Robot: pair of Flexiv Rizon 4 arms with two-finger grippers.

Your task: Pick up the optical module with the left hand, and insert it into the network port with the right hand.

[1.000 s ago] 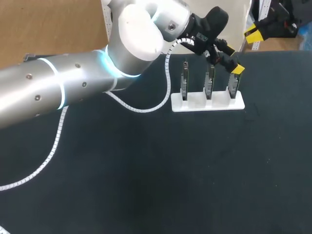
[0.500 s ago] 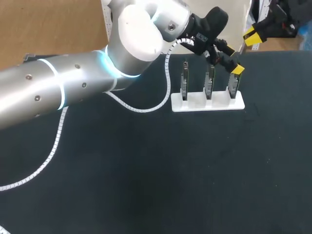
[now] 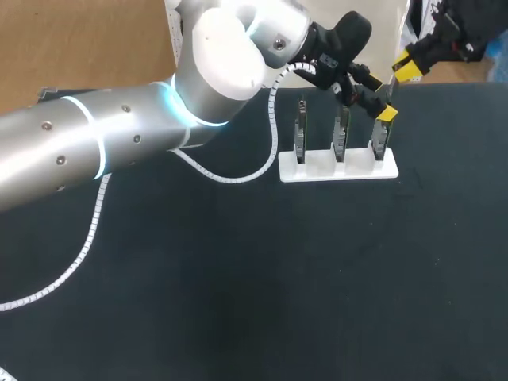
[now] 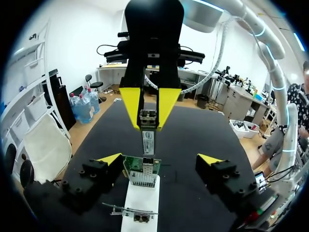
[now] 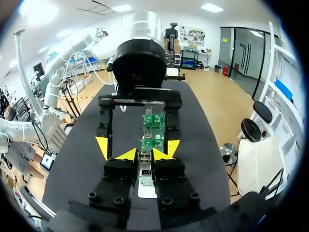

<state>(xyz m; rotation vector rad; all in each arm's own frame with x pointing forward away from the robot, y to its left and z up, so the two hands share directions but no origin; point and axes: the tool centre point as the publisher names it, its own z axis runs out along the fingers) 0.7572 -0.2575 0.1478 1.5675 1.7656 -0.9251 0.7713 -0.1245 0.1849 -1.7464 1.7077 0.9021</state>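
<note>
— Silver metal optical module [image 4: 148,139] with the white label: where is it being held?

— It is being pinched at one end by the right gripper [image 4: 148,115], whose yellow-tipped fingers [image 4: 130,104] are being pressed against it from two sides. It is being carried clear of the black table [image 3: 238,278], its free end pointing toward the green network card [image 4: 140,170] standing at the end of the white rack [image 4: 140,205].

— Is contact with that card being made?

— That cannot be told. The module's free end is being seen right at the card's top edge.

— And the left gripper [image 4: 159,162]?

— It is being held spread wide, one finger [image 4: 110,158] on either side of the same card and apart from it. Two further cards [image 3: 299,136] are being held upright in the rack.
</note>
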